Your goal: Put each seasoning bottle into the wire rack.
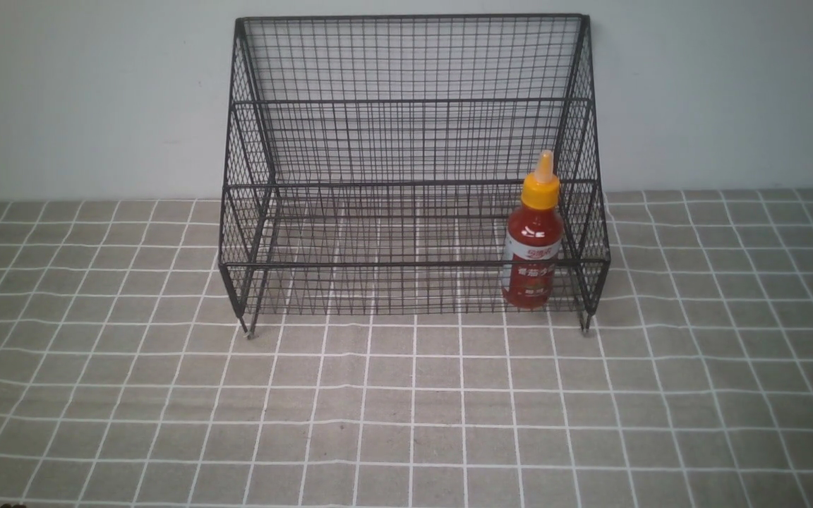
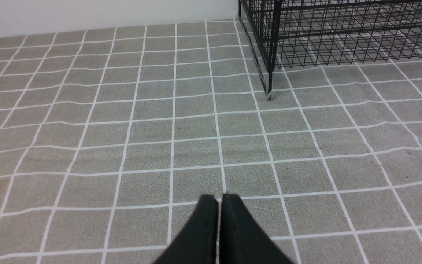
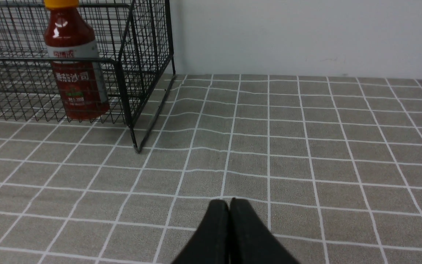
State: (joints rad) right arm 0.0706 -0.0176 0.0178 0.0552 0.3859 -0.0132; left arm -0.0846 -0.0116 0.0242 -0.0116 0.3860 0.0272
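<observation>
The light is even and soft in all views, with only faint shadows under the wire rack (image 1: 406,176). A small glare sits on the seasoning bottle (image 3: 75,69). The front view is slightly blurry.

Staged tabletop test setup, probably a lab bench rather than a lived-in kitchen. Grey cloth (image 1: 406,409) with white grid lines over the whole work surface, slightly rippled. Plain pale wall (image 1: 82,99) directly behind. Only kitchen-type props: black wire rack (image 1: 406,141) and one seasoning bottle (image 1: 533,240).
</observation>
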